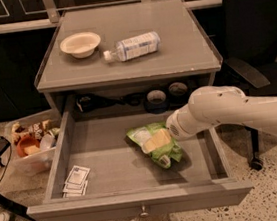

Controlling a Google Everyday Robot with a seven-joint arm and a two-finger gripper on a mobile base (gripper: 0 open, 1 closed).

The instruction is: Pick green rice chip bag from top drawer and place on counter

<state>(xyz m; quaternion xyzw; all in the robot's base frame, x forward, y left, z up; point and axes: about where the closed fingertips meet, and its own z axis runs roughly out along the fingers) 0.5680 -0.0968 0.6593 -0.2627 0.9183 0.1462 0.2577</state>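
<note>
The green rice chip bag [165, 152] lies flat on the floor of the open top drawer [104, 159], right of its middle, with its white label panel facing up. My white arm reaches in from the right over the drawer's right wall. My gripper [158, 140] is down at the bag's upper middle, its pale end lying over the bag. The arm's thick wrist hides how the gripper meets the bag. The counter [172, 58] is the grey cabinet top behind the drawer.
A beige bowl [80, 43] and a clear water bottle [131, 47] lie on the counter's left and middle. Small white packets [76, 181] sit in the drawer's front left corner. A bin of snacks [31, 143] stands on the floor at left, a black chair [258, 42] at right.
</note>
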